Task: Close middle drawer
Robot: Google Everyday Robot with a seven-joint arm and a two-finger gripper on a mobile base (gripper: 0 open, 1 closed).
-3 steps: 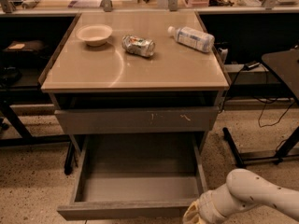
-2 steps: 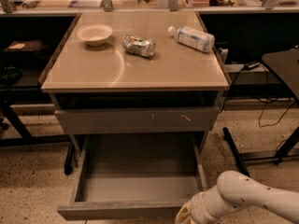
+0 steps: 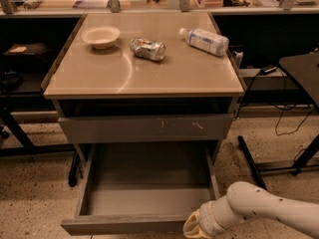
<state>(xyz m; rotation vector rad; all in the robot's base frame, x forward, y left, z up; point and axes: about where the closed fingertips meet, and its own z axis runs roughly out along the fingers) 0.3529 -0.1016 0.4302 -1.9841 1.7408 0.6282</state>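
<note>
Low in the frame's bottom right, the gripper [image 3: 195,228] sits at the picture's lower edge, its open-or-closed state impossible to tell, with the white arm [image 3: 269,210] bending up behind it and running off to the right. Left of it, the middle drawer [image 3: 124,224] stands pulled far out at lower centre, the gripper right against the right end of its plain front. Above, a bowl [image 3: 100,36], a can [image 3: 147,49] and a bottle [image 3: 204,40] rest on the cabinet top [image 3: 149,76].
</note>
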